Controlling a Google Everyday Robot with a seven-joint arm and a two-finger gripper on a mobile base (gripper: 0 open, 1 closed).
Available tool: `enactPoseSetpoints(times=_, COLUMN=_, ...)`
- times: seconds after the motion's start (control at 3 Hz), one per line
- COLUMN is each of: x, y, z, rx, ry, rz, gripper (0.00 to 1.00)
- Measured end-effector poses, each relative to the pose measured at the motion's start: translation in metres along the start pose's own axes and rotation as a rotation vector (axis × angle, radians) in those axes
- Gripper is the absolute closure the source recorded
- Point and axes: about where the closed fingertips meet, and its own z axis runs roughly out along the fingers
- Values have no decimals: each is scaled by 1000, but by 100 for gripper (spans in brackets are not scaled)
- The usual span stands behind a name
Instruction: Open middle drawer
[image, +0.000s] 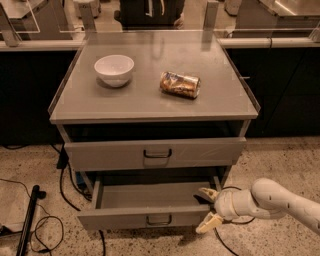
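Middle drawer: the lower of the two fronts in view, near and low, standing partly out of the cabinet
Gripper: at the drawer's right front corner, well right of its handle
Fingers: spread apart, gripping nothing
Handling: grey metal, stiff, probably slick; likely slides straight if pulled evenly
Hold: the small dark loop handle at mid-front looks surest; a corner pull may skew it

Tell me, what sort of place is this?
Probably a robotics test area in an office-style space: a grey drawer cabinet on a speckled floor with loose cables, and glass partitions behind. The robot's tool is open at the right end of the pulled-out middle drawer.
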Motion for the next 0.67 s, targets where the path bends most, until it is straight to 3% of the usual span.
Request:
enactPoseSetpoints(times=0.33, x=0, y=0, z=0, rx=0, ry=0, rz=0, gripper=0)
enactPoseSetpoints(times=0.67, x=0, y=0, z=0, rx=0, ry=0, rz=0, gripper=0)
